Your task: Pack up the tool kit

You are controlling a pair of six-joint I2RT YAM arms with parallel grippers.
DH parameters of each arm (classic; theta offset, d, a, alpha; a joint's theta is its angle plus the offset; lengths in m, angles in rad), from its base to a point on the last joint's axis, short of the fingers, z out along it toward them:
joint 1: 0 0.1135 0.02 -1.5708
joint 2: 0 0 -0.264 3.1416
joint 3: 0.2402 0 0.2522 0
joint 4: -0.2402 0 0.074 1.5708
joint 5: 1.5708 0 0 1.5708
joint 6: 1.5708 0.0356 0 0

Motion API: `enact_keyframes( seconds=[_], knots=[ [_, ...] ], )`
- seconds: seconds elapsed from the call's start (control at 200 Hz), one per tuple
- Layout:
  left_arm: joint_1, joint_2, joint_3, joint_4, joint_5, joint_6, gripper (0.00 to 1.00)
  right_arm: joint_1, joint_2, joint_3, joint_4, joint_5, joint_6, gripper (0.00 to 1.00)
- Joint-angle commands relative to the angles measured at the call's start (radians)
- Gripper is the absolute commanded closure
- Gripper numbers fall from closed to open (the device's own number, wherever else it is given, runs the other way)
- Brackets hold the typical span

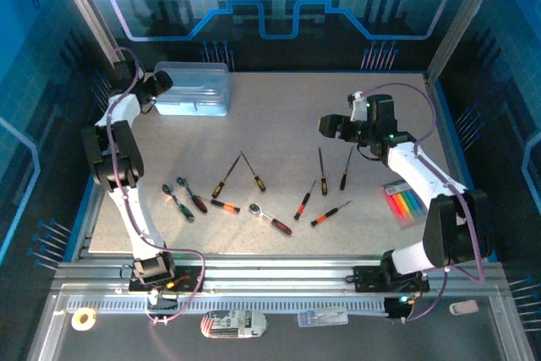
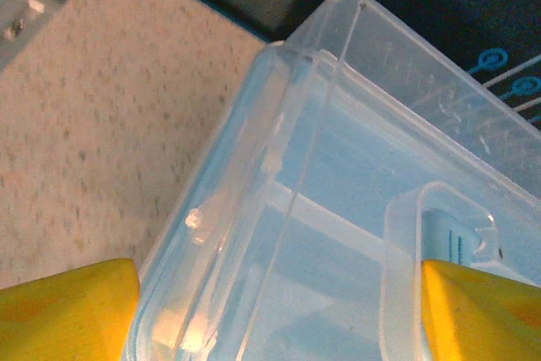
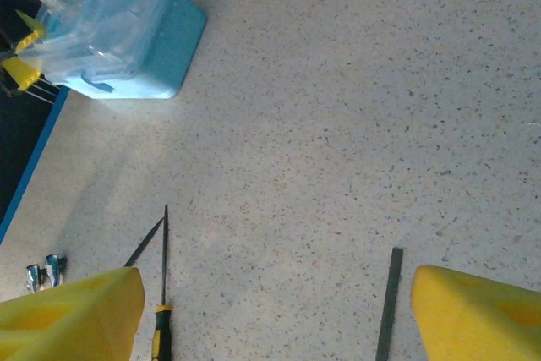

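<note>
Jaws of left gripper point(image 1: 161, 84) are spread astride box point(image 1: 199, 90) at eleven o'clock; right gripper point(image 1: 331, 127) is seen open at two o'clock.

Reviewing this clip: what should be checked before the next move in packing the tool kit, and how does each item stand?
1. Lid open for loading: not ok. The lid of the tool kit box looks shut.
2. Left gripper positioned: ok. It is open, with the box's latch end between its jaws.
3. Left gripper contact with the box: cannot tell.
4. Right gripper free: ok. It is open and empty above the table.
5. Tools packed: not ok. The screwdrivers and ratchet wrench lie on the table.
</note>
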State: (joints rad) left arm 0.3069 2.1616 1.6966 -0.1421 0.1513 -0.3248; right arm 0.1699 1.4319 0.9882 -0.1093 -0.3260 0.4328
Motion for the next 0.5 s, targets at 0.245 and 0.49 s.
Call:
enact_keyframes(
  seconds=[0.245,0.49],
  knots=[
    [-0.244,-0.233,-0.371,0.027,0.025,-0.297,0.15,0.015,-0.028,-0.042,0.038,-0.063,0.021,0.17],
    [-0.469,-0.367,-0.549,0.094,-0.046,-0.411,0.16,0.017,-0.025,-0.050,0.021,-0.073,0.013,0.16]
  ],
)
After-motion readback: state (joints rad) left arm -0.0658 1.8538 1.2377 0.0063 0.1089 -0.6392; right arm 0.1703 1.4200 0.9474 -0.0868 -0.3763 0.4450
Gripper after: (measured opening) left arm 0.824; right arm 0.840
